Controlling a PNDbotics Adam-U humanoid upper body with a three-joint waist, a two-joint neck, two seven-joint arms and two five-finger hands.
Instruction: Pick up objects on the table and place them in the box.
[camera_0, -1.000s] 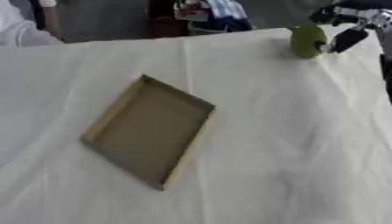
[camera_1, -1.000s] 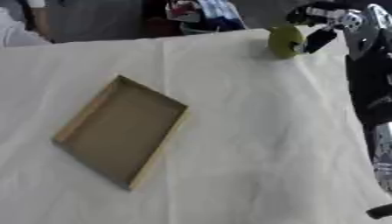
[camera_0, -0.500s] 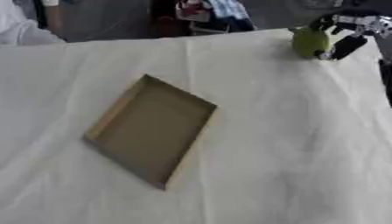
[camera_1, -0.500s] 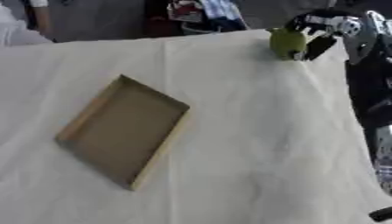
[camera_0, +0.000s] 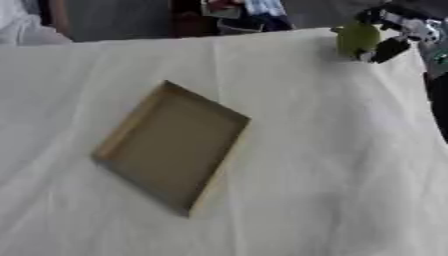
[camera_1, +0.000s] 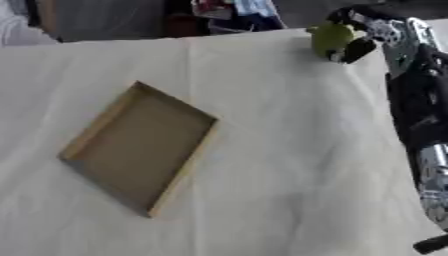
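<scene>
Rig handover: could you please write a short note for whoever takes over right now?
Right hand: at the table's far right corner, fingers open round a green object.
Left hand: not in view.
Box: open and empty, lying askew at centre-left on the white cloth.
Done: the right hand is round the green object; nothing is in the box yet.
Left: grasp the green object, carry it to the box and release it inside. No other loose objects show on the cloth.

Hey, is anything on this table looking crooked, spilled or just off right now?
Only the box stands out: it lies turned askew on the white cloth, one corner pointing away from the robot. It holds nothing yet. The right hand is open round a green object at the far right corner. Nothing has spilled.
</scene>
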